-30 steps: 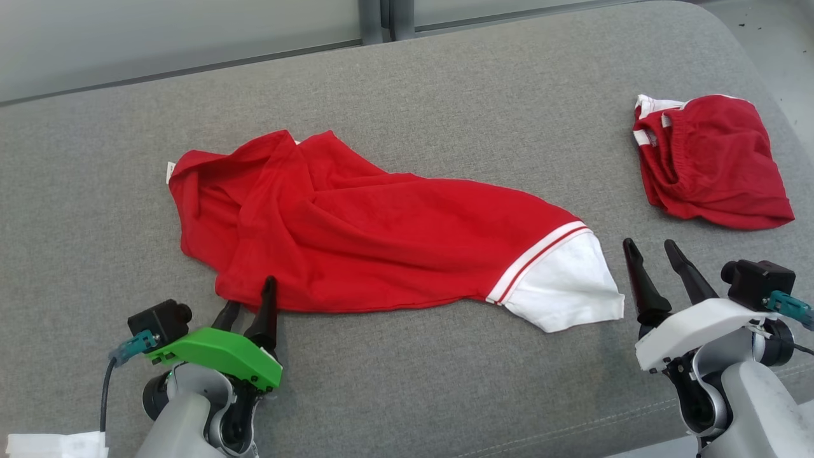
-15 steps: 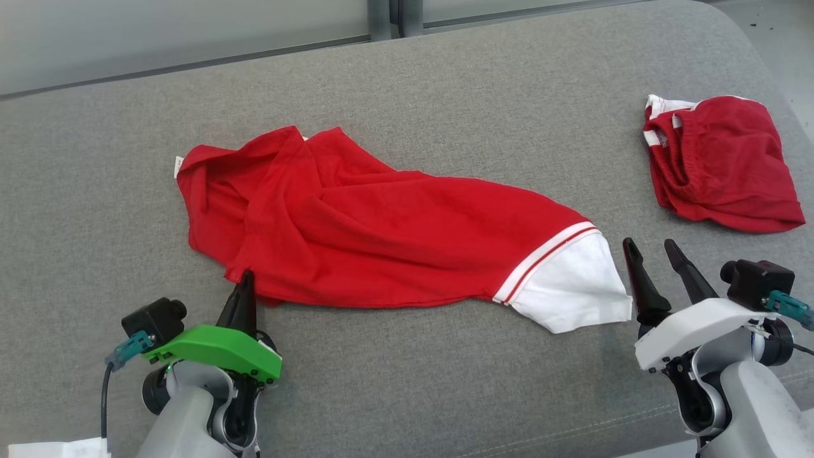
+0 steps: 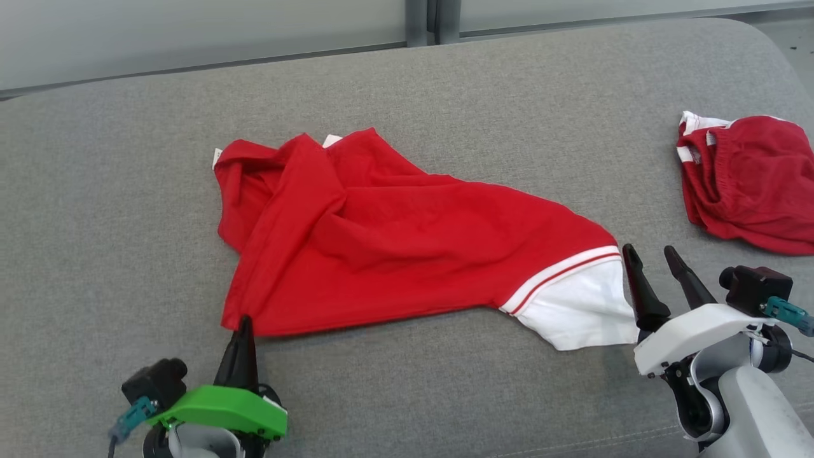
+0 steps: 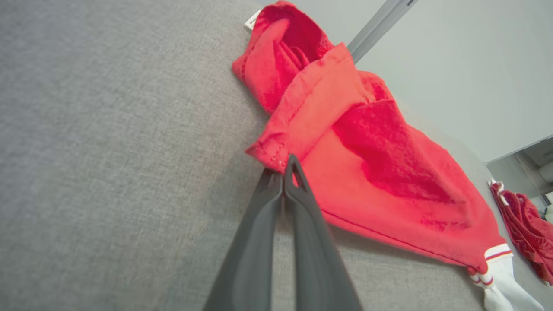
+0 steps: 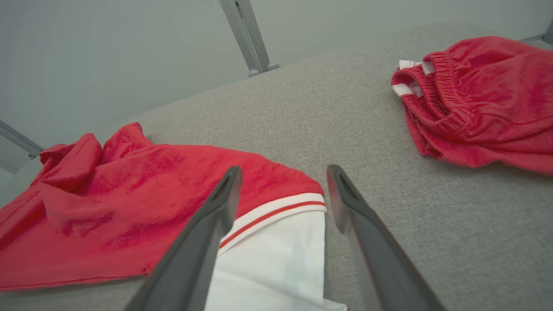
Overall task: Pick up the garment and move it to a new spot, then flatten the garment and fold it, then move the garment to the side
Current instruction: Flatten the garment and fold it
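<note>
Two end effectors: left end effector [image 3: 243, 323] has its fingers pressed together, pinching the near-left hem corner of the garment [image 3: 407, 248]; right end effector [image 3: 648, 249] has its fingers apart and holds nothing.
Garment position: crumpled across the middle of the grey cushion [image 3: 509, 95], with the white cuff [image 3: 579, 312] just beside the right fingertips.
Handling: expect light, limp cloth; from one pinch it will likely sag and drag.
Hold points: hem corners; take the cuff edge with your right.
Left arm pose: low, fingers pointing up the cushion.
Right arm pose: low, fingers angled over the cuff's edge.
Bystander item: red shorts [image 3: 750, 184] lie well apart at far right; leave them.
</note>
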You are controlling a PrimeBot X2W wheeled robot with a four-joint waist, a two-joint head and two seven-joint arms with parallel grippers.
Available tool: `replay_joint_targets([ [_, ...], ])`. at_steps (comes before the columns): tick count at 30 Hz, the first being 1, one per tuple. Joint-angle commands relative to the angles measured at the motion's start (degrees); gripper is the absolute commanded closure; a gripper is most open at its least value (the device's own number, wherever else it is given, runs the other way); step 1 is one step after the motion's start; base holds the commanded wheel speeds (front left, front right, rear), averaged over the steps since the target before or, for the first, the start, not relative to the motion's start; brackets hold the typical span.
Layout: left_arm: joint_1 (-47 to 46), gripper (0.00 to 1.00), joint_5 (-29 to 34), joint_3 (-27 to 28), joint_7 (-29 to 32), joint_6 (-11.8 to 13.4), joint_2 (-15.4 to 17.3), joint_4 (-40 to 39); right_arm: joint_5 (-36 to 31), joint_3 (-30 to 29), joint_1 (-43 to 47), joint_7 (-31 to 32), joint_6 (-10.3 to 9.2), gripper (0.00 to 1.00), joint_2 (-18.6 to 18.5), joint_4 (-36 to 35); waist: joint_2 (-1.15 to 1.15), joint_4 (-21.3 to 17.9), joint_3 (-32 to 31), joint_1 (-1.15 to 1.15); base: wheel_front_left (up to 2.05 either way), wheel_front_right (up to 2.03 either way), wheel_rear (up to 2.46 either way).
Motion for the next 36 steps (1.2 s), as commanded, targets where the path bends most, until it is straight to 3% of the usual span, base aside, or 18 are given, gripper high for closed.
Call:
replay_joint_targets([
  [1,1.4,1.00,0.0,0.4,-0.2,0.3,0.0,-0.3,-0.5,0.0,0.9,-0.3,0.00,0.00,0.0,0.3,0.00,0.7,-0.4,0.00,0.00,0.00,0.00],
  [8,4.8,1.00,-2.0,0.7,-0.3,1.2,-1.2,2.5,-0.4,1.1,0.4,0.2,0.00,0.00,0.4,1.0,0.00,1.0,-1.0,0.00,0.00,0.00,0.00],
  [20,6.1,1.00,-1.3,3.4,-0.2,0.5,-1.7,8.1,-0.3,1.9,1.8,-0.2,0.00,0.00,0.1,1.8,0.00,-0.7,-2.4,0.00,0.00,0.00,0.00],
  [21,6.2,0.96,-1.4,3.4,-0.2,0.4,-1.8,8.5,-0.4,1.8,2.0,-0.3,0.00,0.00,0.2,1.9,0.00,-0.8,-2.5,0.00,0.00,0.00,0.00],
  [22,6.3,0.71,-1.6,3.4,-0.2,0.3,-1.8,8.7,-0.5,1.7,2.1,-0.3,0.00,0.00,0.2,2.0,0.00,-0.8,-2.7,0.00,0.00,0.00,0.00],
  [23,6.5,0.58,-1.7,3.4,-0.2,0.4,-1.8,8.9,-0.6,1.6,2.2,-0.4,0.00,0.00,0.3,2.2,0.00,-0.9,-2.9,0.00,0.00,0.00,0.00],
  [24,6.5,0.36,-1.5,3.2,-0.2,0.5,-1.8,9.2,-0.7,1.6,2.3,-0.4,0.00,0.00,0.4,2.3,0.00,-0.9,-3.1,0.00,0.00,0.00,0.00],
  [25,6.6,0.00,-0.9,3.0,-0.2,0.6,-1.8,9.4,-0.8,1.5,2.3,-0.5,0.00,0.00,0.5,2.4,0.00,-1.0,-3.4,0.00,0.00,0.00,0.00],
  [36,9.4,0.00,11.4,6.4,-0.2,2.4,-1.1,1.5,-3.2,0.9,4.1,-1.9,0.00,0.00,0.8,1.5,0.00,-0.8,-7.4,0.00,0.00,0.00,0.00],
])
